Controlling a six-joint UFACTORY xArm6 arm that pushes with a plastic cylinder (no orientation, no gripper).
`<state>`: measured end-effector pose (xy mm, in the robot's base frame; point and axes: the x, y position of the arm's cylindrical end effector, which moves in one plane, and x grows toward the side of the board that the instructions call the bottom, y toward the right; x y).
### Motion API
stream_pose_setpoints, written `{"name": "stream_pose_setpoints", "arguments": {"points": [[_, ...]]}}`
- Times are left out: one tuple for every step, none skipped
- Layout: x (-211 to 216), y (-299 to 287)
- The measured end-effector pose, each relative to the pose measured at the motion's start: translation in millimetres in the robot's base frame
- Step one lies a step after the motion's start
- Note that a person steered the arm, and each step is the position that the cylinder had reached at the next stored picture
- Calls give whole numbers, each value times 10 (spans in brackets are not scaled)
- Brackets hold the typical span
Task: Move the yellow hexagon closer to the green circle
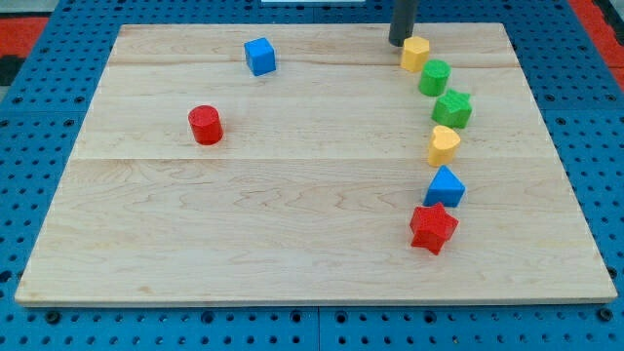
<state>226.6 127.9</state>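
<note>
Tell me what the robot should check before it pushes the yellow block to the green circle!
1. My tip sits at the yellow hexagon's upper left: ok.
2. Green circle lies beyond the hexagon, down-right of it: ok.
3. Hexagon already close to the circle, touching or not: cannot tell.
4. Green star crowds the circle's far side, may get bumped: not ok.
5. Hexagon near the wooden board's top edge: cannot tell if safe.

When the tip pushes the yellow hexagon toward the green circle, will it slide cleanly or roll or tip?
The yellow hexagon looks squat and flat-based, so it probably slides, not rolls. My tip sits at its upper left, so it may rotate slightly. The green circle almost touches it and would likely get nudged.
</note>
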Motion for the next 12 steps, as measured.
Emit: {"name": "stream_pose_setpoints", "arguments": {"points": [[0, -15], [0, -160], [0, -201], [41, -201], [124, -201], [194, -177], [212, -81], [212, 15], [212, 33], [212, -30], [217, -392], [290, -681]]}}
